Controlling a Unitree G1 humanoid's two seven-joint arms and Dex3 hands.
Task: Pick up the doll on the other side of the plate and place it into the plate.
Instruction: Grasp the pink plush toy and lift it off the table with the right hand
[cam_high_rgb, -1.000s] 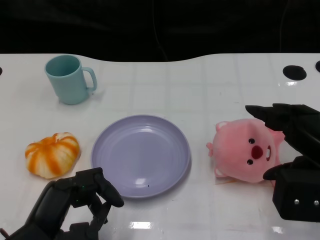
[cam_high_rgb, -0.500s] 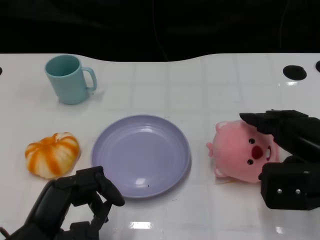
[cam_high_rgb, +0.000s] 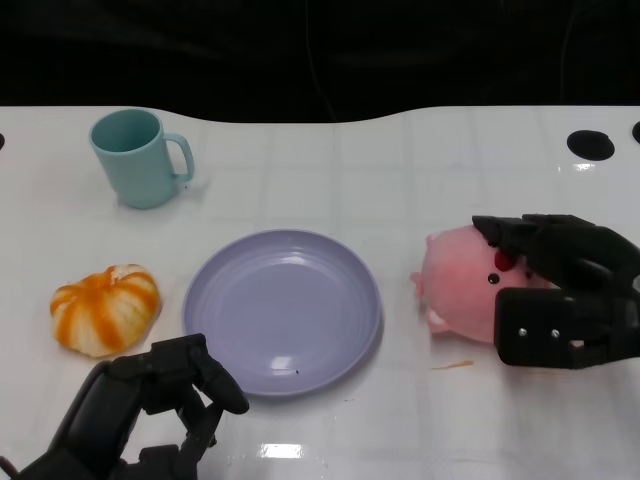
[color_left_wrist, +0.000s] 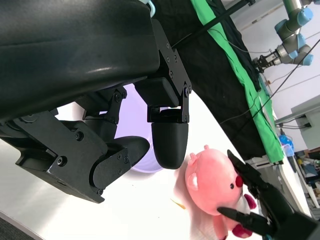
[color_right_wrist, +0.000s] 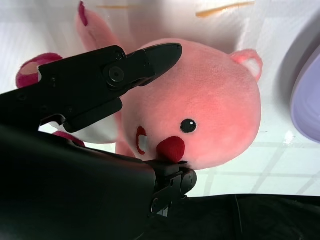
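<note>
On the right side of the white tabletop (cam_high_rgb: 330, 170), just beside the plate (cam_high_rgb: 282, 310) but apart from its rim, lies the pink doll (cam_high_rgb: 458, 292), with its face turned toward the right hand (cam_high_rgb: 560, 290). The right hand is open around the doll: in the right wrist view one finger runs across the top of the doll's head and another part of the hand is under its red nose, with the doll's body and dark pink feet partly hidden behind the hand. The left wrist view shows the same open hand, with dark fingers on both sides of the doll's face. The doll is not in the plate. The plate is lavender, sits near the middle of the tabletop, and holds nothing. The left hand (cam_high_rgb: 150, 410) is at the near edge, just beside the plate's near-left rim, with its fingers curled inward around nothing. An orange-and-white pumpkin (cam_high_rgb: 105, 308) rests on the tabletop left of the plate, apart from it. A teal mug (cam_high_rgb: 138, 158) stands upright farther back on the left, well apart from the plate, handle pointing right.
</note>
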